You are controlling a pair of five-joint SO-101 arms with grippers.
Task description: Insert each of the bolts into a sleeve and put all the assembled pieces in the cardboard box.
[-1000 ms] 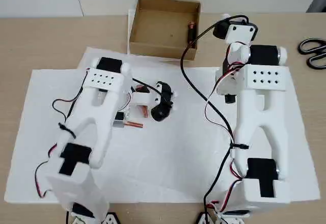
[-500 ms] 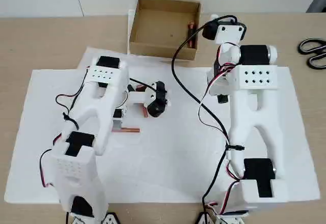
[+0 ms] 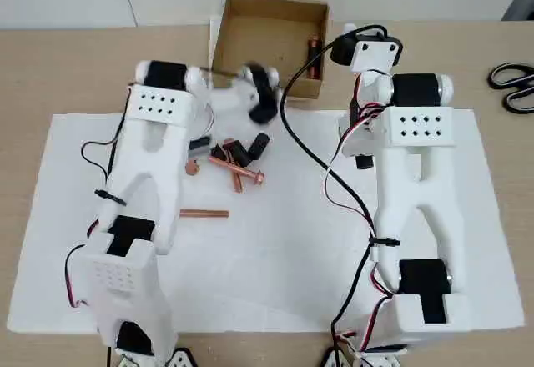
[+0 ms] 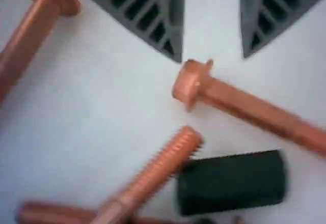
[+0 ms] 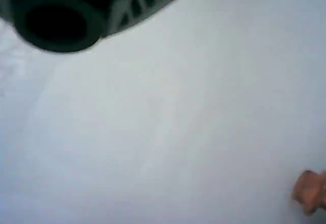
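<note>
Your bolts point(image 3: 236, 169) are out in the open now. A second ago the left arm sat right over that heap; it has since swung up toward the cardboard box point(image 3: 224, 54), and the heap just on the near side of the box is uncovered. The lone bolt point(image 3: 204, 213), farther from the box than the heap, has gone from a slant to lying straight across. My read is that nothing came up with the arm on that pass, so everything outside the box still needs pairing.

Look at the parts: copper-coloured, with flanged heads and threaded shanks, several crossing one another. Short black sleeves point(image 3: 259, 143) lie among them, and in the left wrist view one rests just beside a threaded tip. None of the loose bolts looks seated yet. One assembled piece point(image 3: 313, 52) lies inside the box, against the wall on the right arm's side.

Left tool point(image 4: 210, 55): tips spread apart, nothing between them, hanging just over a bolt head. Right tool point(image 5: 76, 5): it appears closed on a sleeve point(image 5: 53, 28), bore end showing. It is parked off the box's near corner on its own side. That arm nudged toward the heap earlier and has held since, so you look set to feed a bolt into it.

All of this sits on the white sheet point(image 3: 275, 284). Scissors point(image 3: 513, 76) lie on the bare surface point(image 3: 75, 67), well away from the box.
</note>
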